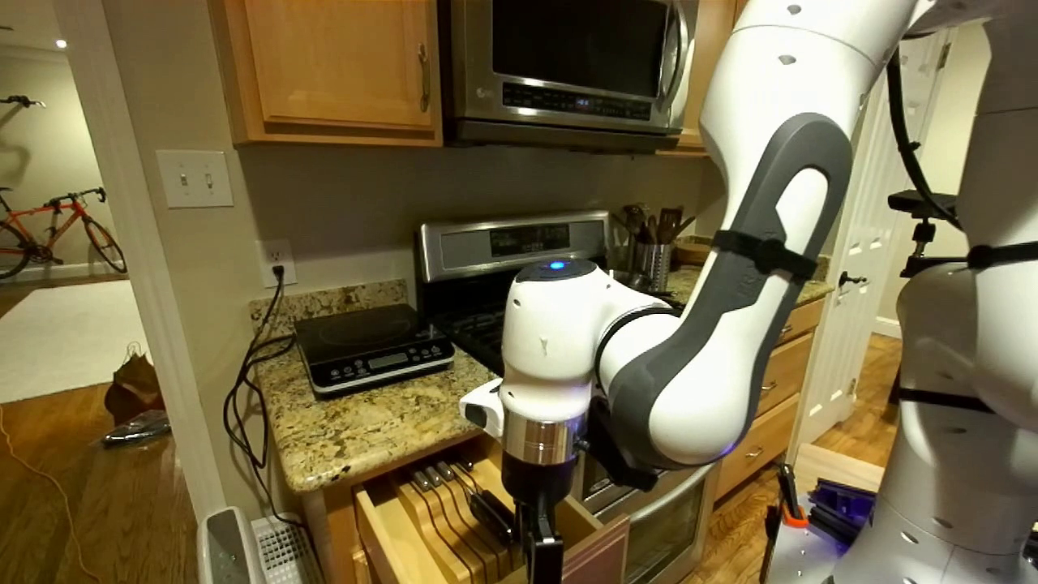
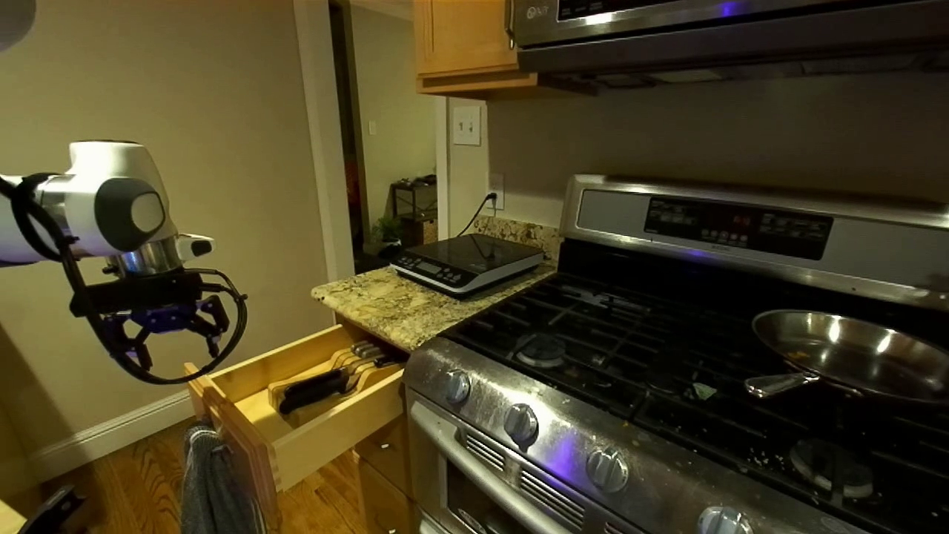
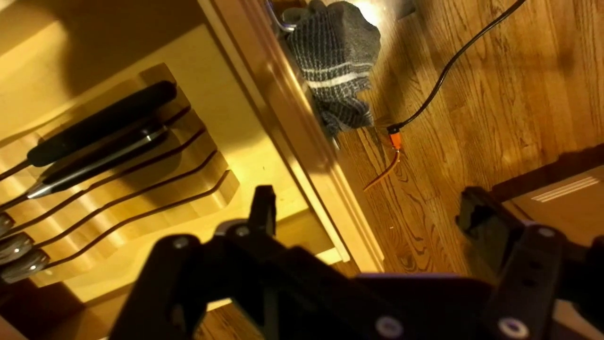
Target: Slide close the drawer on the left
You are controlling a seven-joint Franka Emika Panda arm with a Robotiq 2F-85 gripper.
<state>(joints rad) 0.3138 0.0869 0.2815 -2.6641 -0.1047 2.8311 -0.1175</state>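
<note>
Wrist view: gripper [image 3: 370, 208] spread, pinching nothing
Drawer [image 2: 334, 430]: open, below the gripper, front panel [image 3: 302, 132] crossing under the finger gap
Push: probably best from outside that panel, low and square, clear of the hanging cloth [image 3: 335, 66]

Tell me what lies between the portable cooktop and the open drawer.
A stretch of speckled countertop lies between the portable cooktop and the open drawer; both exterior views show it.

The pale wooden drawer [image 2: 334, 436] stands open below the pincer [image 2: 178, 356], its front panel [image 3: 302, 137] seemingly beneath the fingertip gap.
</note>
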